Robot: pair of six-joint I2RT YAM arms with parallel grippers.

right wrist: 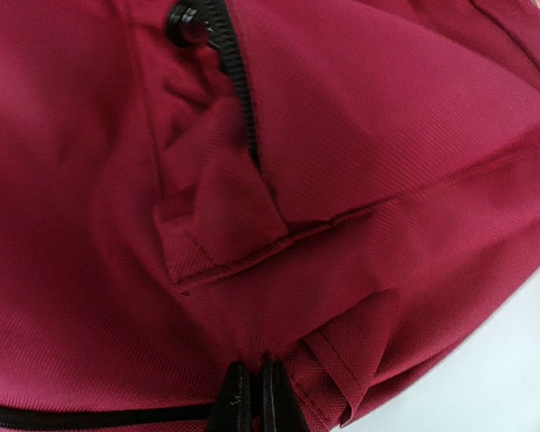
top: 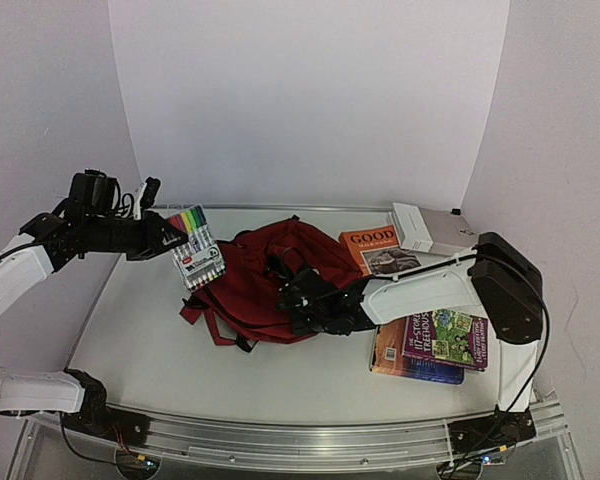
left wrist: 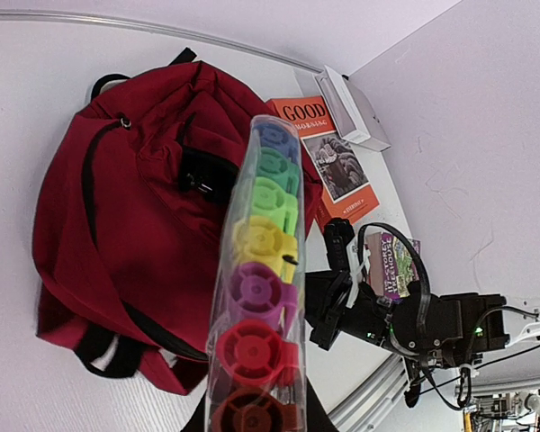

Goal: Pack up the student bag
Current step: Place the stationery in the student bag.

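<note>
Red student bag, top end rearward

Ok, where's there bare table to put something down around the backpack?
Bare table runs along the near edge between backpack and rail, and left of the backpack, by the held marker pack. The right side is crowded: orange book, white box, stacked books.
</note>
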